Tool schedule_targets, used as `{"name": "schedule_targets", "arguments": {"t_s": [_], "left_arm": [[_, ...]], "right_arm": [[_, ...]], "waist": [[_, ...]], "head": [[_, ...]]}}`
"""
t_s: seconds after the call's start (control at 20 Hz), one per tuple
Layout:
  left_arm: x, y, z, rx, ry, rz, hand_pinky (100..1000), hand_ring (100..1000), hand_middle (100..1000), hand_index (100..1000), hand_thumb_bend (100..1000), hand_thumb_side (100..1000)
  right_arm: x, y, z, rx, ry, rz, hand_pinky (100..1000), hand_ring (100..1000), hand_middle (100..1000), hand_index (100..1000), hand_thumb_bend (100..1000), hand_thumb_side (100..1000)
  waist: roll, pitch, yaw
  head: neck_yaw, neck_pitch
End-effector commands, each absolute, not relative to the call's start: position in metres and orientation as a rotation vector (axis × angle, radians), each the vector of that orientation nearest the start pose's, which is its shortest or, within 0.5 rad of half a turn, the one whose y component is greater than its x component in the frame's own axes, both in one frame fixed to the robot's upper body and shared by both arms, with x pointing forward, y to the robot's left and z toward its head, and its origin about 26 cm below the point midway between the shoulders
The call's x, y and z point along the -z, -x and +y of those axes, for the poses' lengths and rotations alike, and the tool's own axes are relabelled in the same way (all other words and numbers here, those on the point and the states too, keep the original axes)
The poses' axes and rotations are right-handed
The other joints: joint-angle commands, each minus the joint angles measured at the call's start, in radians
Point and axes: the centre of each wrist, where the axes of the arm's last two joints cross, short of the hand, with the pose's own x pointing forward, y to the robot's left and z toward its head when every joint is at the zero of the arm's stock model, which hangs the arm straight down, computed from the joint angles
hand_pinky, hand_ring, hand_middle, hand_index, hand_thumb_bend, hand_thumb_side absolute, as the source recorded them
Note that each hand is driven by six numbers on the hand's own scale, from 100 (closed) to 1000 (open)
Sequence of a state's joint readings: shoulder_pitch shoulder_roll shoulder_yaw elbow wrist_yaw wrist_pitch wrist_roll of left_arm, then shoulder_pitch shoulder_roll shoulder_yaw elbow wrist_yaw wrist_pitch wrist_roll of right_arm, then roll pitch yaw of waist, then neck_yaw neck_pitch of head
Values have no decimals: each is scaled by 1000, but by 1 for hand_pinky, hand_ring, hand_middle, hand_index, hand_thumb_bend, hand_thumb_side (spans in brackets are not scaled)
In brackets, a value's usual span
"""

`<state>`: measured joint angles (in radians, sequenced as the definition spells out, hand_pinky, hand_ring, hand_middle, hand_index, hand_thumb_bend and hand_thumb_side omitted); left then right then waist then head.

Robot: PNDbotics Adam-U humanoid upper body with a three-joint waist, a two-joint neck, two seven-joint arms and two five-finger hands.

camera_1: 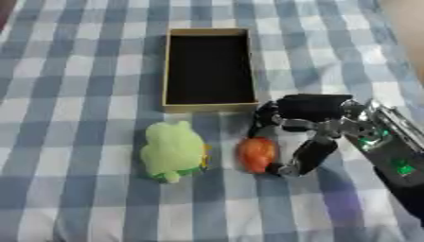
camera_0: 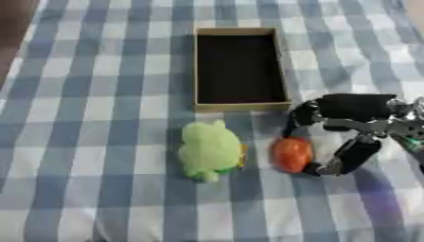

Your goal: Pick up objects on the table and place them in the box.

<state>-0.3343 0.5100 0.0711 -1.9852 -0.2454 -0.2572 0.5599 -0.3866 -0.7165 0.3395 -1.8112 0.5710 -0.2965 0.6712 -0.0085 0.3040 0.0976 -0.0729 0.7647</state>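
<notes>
A shallow open box [camera_0: 238,69] with a tan rim and a dark inside lies at the middle back of the checked cloth. In front of it sit a pale green soft toy [camera_0: 210,149] and, to its right, a small orange-red round object [camera_0: 291,154]. My right hand [camera_1: 311,127] comes in from the right and curves around the orange-red object, its fingers above it and the thumb [camera_1: 308,157] at the object's lower right. The fingers stand beside the object; whether they touch it I cannot tell. My left hand shows in neither view.
A blue and white checked cloth [camera_0: 99,108] covers the whole table. My right forearm [camera_1: 397,165], with green lights, crosses the right side. A brownish surface [camera_0: 13,33] shows at the far left corner.
</notes>
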Motion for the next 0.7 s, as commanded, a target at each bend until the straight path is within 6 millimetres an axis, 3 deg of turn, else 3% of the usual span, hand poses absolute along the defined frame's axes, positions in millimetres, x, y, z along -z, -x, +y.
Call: {"name": "schedule_targets", "arguments": {"t_s": [0.05,0.35,0.7], "left_arm": [[-243,-298,300,-47,967,3302,836,816,716,836,127,696],[-243,-298,300,-50,969,3303,837,817,716,836,126,695],[-243,-298,300,-57,974,3301,837,817,717,836,128,693]], "right_arm": [[-181,-324,-267,-2048,478,-1481,606,720,634,737,288,271],[-183,-323,-267,-2034,473,-1496,568,666,565,667,263,218],[-193,-320,-267,-2023,438,-1522,542,652,567,668,211,203]], "waist": [[1,-16,1],[0,-18,0],[-4,-21,-4]], "head": [[-2,5],[-1,5],[3,5]]}}
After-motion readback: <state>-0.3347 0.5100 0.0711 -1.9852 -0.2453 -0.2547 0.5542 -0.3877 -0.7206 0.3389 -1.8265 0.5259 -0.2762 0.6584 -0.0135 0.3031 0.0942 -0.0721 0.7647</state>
